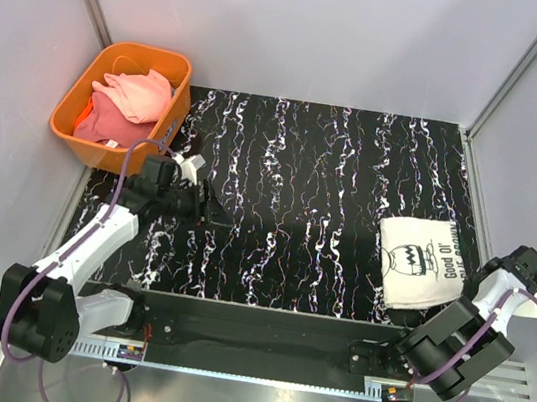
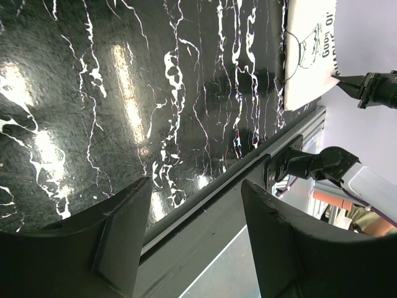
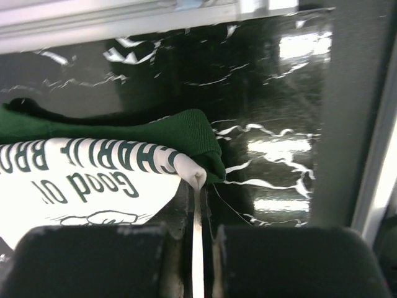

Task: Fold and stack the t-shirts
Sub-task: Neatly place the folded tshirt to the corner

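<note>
The black marbled table [image 1: 304, 166] fills the view. The orange basket [image 1: 69, 101] sits at ten o'clock, with pink and coral t-shirts [image 1: 127, 99] bunched inside, perhaps two or three. The cream t-shirt [image 1: 415, 268] lies folded at four o'clock. My right gripper [image 3: 197, 211] is pinched tight on its edge. My left gripper [image 2: 195, 186], at nine o'clock, stands spread, holding nothing.

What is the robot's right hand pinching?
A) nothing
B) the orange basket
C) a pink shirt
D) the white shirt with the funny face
D: in the right wrist view, the shut right gripper has a bit of the edge of the white shirt squeezed between its fingers.
</note>
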Tool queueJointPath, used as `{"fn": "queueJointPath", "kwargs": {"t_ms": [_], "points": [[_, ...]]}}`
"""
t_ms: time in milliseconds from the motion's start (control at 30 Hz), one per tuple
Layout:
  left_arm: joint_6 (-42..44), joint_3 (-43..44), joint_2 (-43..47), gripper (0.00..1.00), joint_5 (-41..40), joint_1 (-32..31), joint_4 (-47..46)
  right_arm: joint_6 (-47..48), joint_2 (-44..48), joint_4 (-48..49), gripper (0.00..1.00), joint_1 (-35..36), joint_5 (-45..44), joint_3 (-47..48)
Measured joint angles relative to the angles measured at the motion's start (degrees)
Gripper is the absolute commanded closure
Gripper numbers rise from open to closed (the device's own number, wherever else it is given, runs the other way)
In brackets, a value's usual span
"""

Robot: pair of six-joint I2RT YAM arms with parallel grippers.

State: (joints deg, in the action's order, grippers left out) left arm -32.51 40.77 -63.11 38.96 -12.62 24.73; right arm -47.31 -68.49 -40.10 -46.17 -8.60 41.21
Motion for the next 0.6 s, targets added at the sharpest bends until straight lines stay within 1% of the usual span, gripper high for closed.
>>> {"fn": "queueJointPath", "kwargs": {"t_ms": [333,600], "points": [[0.2,0.9,-2.7,0.37,0.7,-1.0,0.0,-0.1,-1.3,-1.0,1.00,-5.5,-3.2,0.0],[0.2,1.6,-3.5,0.36,0.9,-1.6,0.0,0.7,-4.3,-1.9,1.00,-7.5,-8.0,1.9]]}}
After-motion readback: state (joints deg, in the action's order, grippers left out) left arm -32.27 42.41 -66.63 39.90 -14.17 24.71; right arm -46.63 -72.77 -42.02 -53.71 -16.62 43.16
